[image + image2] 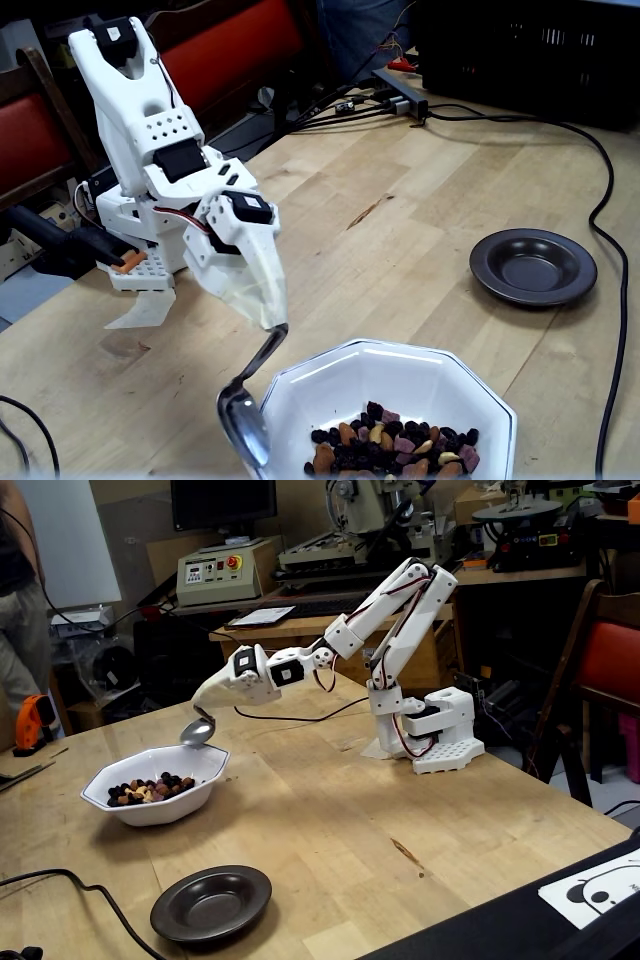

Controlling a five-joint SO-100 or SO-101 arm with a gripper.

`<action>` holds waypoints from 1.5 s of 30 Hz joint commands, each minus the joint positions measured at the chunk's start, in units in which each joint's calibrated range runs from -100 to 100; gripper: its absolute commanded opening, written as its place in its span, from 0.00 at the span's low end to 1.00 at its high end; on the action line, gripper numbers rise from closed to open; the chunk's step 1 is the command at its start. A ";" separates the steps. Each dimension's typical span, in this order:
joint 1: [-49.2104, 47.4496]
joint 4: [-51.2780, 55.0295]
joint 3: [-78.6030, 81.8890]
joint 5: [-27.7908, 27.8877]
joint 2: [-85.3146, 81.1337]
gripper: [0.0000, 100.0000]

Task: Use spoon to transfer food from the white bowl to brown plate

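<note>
The shiny metal spoon (244, 424) (197, 732) sticks down out of my whitish gripper tip (272, 320) (206, 706), which is shut on its handle. The spoon's oval end hangs at the near-left rim of the white bowl (335, 362) in a fixed view, and just over the bowl's far rim (168, 805) in the other; it looks empty. The food (392, 444) (150, 785), a heap of nuts, raisins and pink bits, lies in the bowl. The brown plate (492, 250) (172, 912) sits empty on the wooden table, apart from the bowl.
The arm's white base (140, 262) (440, 742) stands on the table. A black cable (603, 215) curves around the plate's side; another cable (95, 895) lies away from the plate. A panda-printed sheet (600, 885) rests at the table's corner.
</note>
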 commanded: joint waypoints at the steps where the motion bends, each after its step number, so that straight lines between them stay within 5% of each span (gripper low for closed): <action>1: -3.98 -1.90 -1.19 -0.10 -0.28 0.02; 32: -9.32 -2.14 -13.32 -6.50 10.34 0.02; 45: -8.73 -25.78 -12.43 -6.06 19.49 0.02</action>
